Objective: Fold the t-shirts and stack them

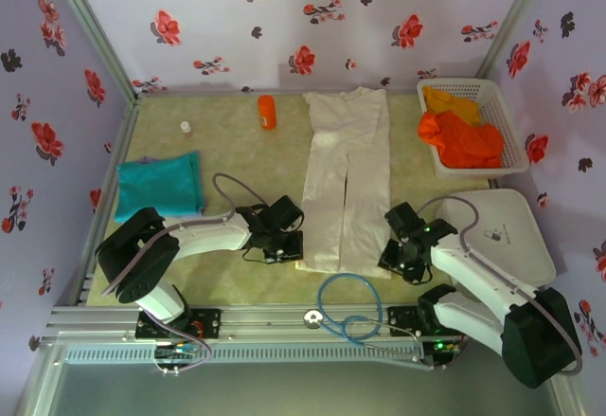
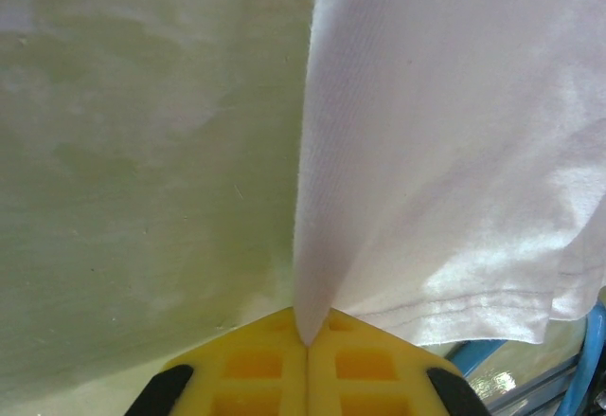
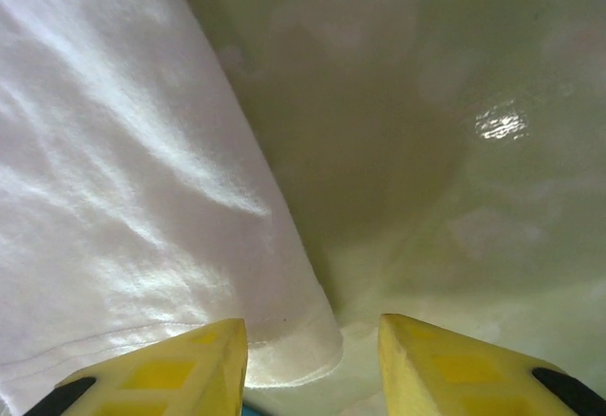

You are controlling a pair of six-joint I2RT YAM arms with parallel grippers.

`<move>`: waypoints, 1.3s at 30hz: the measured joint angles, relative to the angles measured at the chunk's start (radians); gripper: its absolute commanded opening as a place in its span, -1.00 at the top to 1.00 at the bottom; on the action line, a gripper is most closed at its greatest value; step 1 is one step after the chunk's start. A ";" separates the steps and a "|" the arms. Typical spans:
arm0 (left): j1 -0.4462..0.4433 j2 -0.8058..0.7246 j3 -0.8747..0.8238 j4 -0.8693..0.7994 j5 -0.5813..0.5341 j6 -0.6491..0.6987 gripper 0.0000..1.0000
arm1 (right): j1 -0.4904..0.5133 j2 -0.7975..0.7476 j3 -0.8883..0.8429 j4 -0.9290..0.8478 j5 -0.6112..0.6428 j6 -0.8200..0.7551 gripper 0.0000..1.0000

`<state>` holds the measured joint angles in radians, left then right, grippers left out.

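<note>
A large white t-shirt [image 1: 346,179] lies lengthwise down the middle of the table, its sides folded in. My left gripper [image 1: 299,245] is at its near left corner; in the left wrist view the yellow jaws [image 2: 308,340] are shut on a pinch of the white cloth [image 2: 445,151], which lifts off the table. My right gripper [image 1: 385,257] is at the near right corner. Its jaws [image 3: 311,329] stand open, with the hem corner of the white shirt [image 3: 123,198] lying between them, unclamped. A folded teal t-shirt [image 1: 159,186] rests at the left. Orange t-shirts [image 1: 459,136] are heaped in the basket.
The white lattice basket [image 1: 512,141] stands at the back right. An orange bottle [image 1: 267,112] and a small vial [image 1: 186,128] stand at the back. A white lid-like object [image 1: 511,231] lies at the right edge. A blue cable loop [image 1: 350,307] hangs over the near rail.
</note>
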<state>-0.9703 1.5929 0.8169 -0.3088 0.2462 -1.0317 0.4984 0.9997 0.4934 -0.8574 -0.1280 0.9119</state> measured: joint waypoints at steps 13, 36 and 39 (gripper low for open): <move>0.000 0.000 0.001 -0.001 0.000 0.006 0.99 | 0.046 0.029 -0.038 0.100 -0.003 0.059 0.67; 0.080 -0.089 0.239 -0.070 0.096 0.059 1.00 | -0.071 0.026 0.345 -0.102 0.095 -0.058 1.00; 0.127 -0.055 0.317 -0.096 0.111 0.104 1.00 | -0.135 0.065 0.380 -0.098 0.085 -0.102 1.00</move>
<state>-0.8429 1.5379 1.1343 -0.4046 0.3576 -0.9279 0.3637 1.0645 0.8730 -0.9558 -0.0429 0.8101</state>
